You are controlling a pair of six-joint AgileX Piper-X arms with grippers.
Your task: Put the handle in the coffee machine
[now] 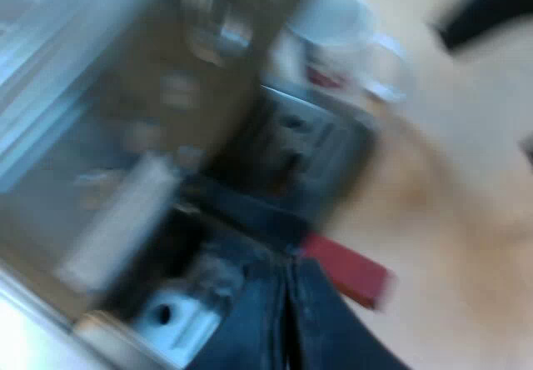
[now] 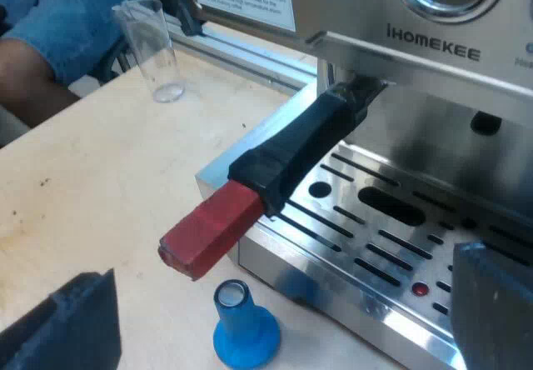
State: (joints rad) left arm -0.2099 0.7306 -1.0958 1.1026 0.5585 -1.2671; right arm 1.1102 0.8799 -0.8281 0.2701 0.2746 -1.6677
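Observation:
The metal holder's dark handle (image 2: 304,141) sticks out from under the espresso machine's (image 2: 433,53) front, above the drip tray (image 2: 391,220), and its red end (image 2: 208,228) hangs past the tray's edge. Nothing grips it. My right gripper (image 2: 279,324) is open, its fingers (image 2: 67,324) spread wide on either side of the handle's red end and the blue tamper (image 2: 244,324). In the blurred left wrist view, my left gripper (image 1: 287,303) has its fingers pressed together with nothing between them, just short of the red end (image 1: 350,274) and the drip tray (image 1: 312,149).
A clear measuring glass (image 2: 154,49) stands upright on the wooden table (image 2: 100,187) beyond the machine's corner and also appears as the measuring glass (image 1: 341,20). A person's leg (image 2: 58,28) in blue shorts is at the table's edge.

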